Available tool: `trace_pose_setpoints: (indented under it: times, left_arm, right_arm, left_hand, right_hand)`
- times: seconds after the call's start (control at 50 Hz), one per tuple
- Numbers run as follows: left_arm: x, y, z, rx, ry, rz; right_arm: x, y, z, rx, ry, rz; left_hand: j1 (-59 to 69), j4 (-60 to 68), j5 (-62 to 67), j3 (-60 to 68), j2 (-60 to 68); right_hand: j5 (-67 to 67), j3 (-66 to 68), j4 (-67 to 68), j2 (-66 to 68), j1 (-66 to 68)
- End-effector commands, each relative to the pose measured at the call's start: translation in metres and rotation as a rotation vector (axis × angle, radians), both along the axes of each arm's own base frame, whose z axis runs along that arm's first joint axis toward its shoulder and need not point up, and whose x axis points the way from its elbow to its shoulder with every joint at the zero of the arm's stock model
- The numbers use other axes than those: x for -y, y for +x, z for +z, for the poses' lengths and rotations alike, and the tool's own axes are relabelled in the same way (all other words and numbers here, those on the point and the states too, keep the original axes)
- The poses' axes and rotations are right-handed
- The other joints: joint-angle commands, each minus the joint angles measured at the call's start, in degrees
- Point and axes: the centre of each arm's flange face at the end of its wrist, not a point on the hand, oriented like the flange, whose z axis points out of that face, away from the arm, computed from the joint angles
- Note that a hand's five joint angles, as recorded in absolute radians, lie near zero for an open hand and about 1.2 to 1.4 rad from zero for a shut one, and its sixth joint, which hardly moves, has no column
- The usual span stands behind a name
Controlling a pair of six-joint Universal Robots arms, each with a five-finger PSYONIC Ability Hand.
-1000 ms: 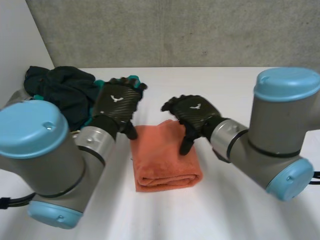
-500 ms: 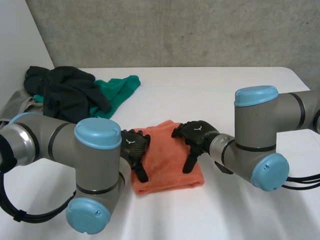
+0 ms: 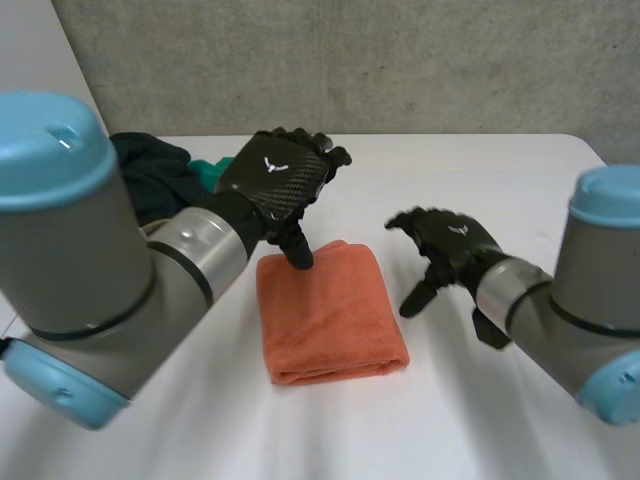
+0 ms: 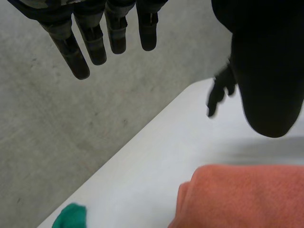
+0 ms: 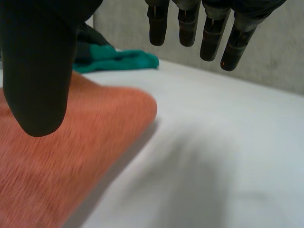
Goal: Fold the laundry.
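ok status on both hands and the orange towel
Left hand open over far corner of the folded orange terry towel. Right hand open beside it. Towel flat on white table. Dark and green clothes heaped clear of it.

Orange towel (image 3: pixel 330 315) lies folded flat — dark and green clothes (image 3: pixel 150 170) heaped apart, far left.

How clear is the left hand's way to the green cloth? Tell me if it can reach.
Probably yes. The open left hand hovers beside the green cloth with nothing between them; the dark clothes lie against it.
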Motion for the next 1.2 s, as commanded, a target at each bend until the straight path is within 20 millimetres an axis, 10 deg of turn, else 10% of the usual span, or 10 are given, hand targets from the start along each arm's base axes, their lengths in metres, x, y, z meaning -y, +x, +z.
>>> trace_pose_setpoints:
  times: [0.02, 0.48, 0.68, 0.78, 0.94, 1.2]
  left_arm:
    - [-0.002, 0.005, 0.008, -0.026, 0.083, -0.08]
    - [0.0, 0.005, 0.0, -0.019, 0.108, -0.08]
    - [0.001, 0.004, -0.003, -0.015, 0.117, -0.081]
    - [0.002, 0.005, -0.004, -0.015, 0.121, -0.077]
    - [0.003, 0.005, -0.003, -0.017, 0.117, -0.076]
    - [0.005, 0.002, -0.01, -0.008, 0.131, -0.074]
  right_arm:
    - [-0.016, -0.014, -0.033, -0.006, 0.08, -0.026]
    - [-0.032, 0.03, -0.075, 0.039, 0.13, 0.115]
    - [-0.006, 0.044, -0.084, 0.054, 0.107, 0.094]
    - [0.008, 0.046, -0.073, 0.067, 0.056, 0.068]
    - [0.096, 0.004, -0.041, 0.111, -0.089, -0.099]
    - [0.229, -0.089, -0.055, 0.015, -0.227, -0.366]
  left_hand:
    - [0.3, -0.2, 0.9, 0.6, 1.0]
    - [0.3, -0.2, 0.9, 0.6, 1.0]
    - [0.3, -0.2, 0.9, 0.6, 1.0]
    - [0.3, -0.2, 0.9, 0.6, 1.0]
    - [0.3, -0.2, 0.9, 0.6, 1.0]
    - [0.3, -0.2, 0.9, 0.6, 1.0]
  right_hand:
    - [-3.7, -2.2, -3.6, -2.8, -1.0]
    - [4.0, 5.4, 4.1, 4.8, 6.7]
    - [66.3, 67.7, 66.4, 67.1, 69.0]
    - [66.3, 67.8, 66.4, 67.2, 69.0]
    - [66.3, 67.8, 66.4, 67.2, 69.0]
    - [66.3, 67.8, 66.4, 67.2, 69.0]
